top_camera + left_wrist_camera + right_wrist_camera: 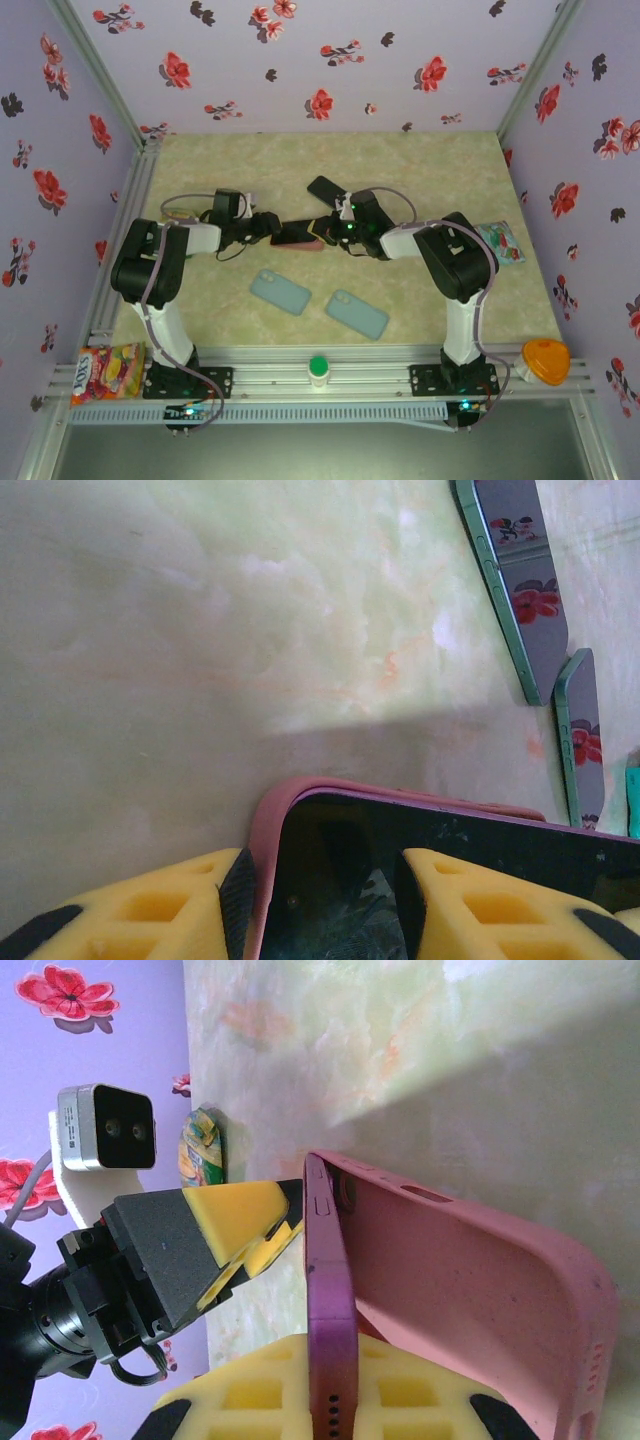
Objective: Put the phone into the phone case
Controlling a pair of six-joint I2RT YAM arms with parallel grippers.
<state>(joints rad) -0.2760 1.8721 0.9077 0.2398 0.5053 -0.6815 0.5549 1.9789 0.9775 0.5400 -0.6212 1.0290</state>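
Observation:
Both arms meet at the table's middle over the phone (312,240) and the pink phone case (292,237). My right gripper (332,1355) is shut on the phone (328,1260), whose purple edge stands between the yellow fingers. The phone's far end sits inside the phone case (470,1290), while the rest of the case angles away from its back. My left gripper (320,880) holds that far end. One pad presses the pink rim (262,830) and the other lies on the dark screen (480,850). In the top view the left gripper (272,228) faces the right gripper (332,233).
A black phone (325,189) lies just behind the grippers. Two pale teal phone-shaped pieces (280,291) (357,313) lie nearer the arm bases. A snack packet (500,243) is at the right, a candy box (107,372) and an orange object (545,360) by the front rail.

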